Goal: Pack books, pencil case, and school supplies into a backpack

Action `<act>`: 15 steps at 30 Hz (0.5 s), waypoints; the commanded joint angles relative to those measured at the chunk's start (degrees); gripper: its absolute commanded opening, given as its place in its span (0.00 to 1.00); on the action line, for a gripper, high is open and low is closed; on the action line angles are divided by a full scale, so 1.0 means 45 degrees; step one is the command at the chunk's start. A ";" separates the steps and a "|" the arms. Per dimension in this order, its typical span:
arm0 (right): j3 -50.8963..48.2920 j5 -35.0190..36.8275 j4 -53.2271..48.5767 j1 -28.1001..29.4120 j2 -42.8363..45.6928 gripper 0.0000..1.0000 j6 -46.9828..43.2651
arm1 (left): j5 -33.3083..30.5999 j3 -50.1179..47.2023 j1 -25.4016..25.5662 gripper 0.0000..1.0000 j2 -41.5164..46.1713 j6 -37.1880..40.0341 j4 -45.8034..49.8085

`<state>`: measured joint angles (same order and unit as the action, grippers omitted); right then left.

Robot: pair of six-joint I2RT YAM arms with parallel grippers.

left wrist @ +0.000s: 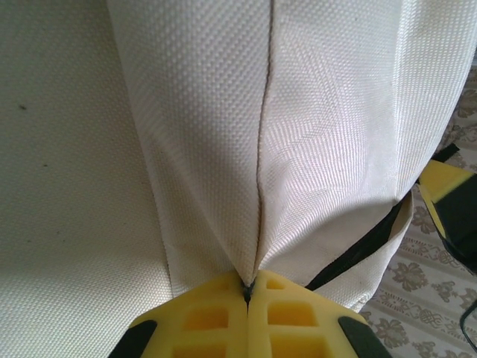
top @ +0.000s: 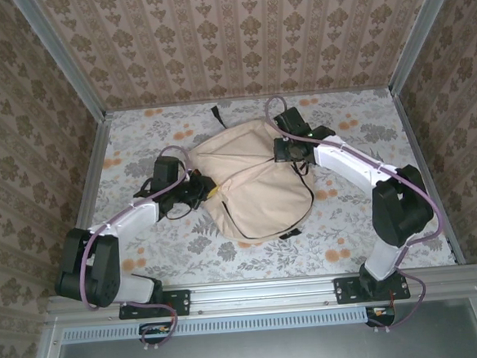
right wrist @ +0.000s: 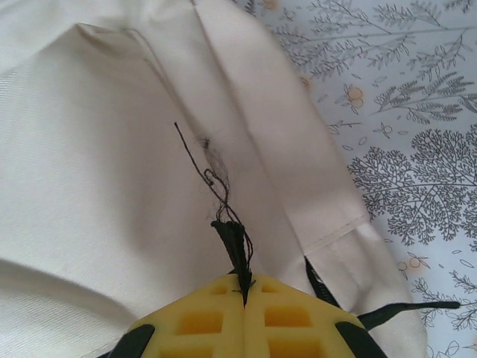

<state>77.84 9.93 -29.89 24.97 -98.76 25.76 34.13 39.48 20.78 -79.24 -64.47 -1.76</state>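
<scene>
The backpack (top: 251, 182) lies between the arms, its long axis running far to near. The left gripper (left wrist: 247, 287) pinches a fabric fold on its left side. The right gripper (right wrist: 244, 282) pinches a black zip tab (right wrist: 232, 239) at its far-right edge.

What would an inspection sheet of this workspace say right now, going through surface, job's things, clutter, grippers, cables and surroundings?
Surface: table covered in a pale floral-print cloth.
Job's things: beige backpack lying mid-table, between the two arms.
Clutter: nothing seen.
Grippers: left gripper shut on a fold of the backpack's fabric; right gripper shut on a black tab on the backpack, with loose threads trailing from it.
Cables: purple cables run along both arms.
Surroundings: patterned wallpaper walls on three sides; a metal rail at the near edge carries the arm bases.
</scene>
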 commanded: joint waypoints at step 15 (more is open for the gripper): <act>0.0138 -0.1803 -0.0387 -0.1291 -0.0137 0.00 0.0632 | -0.0673 0.1718 -0.0727 0.00 -0.1151 0.1313 0.1186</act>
<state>78.98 5.10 -31.48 21.28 -102.39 29.95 34.54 43.05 19.77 -82.74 -61.91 1.65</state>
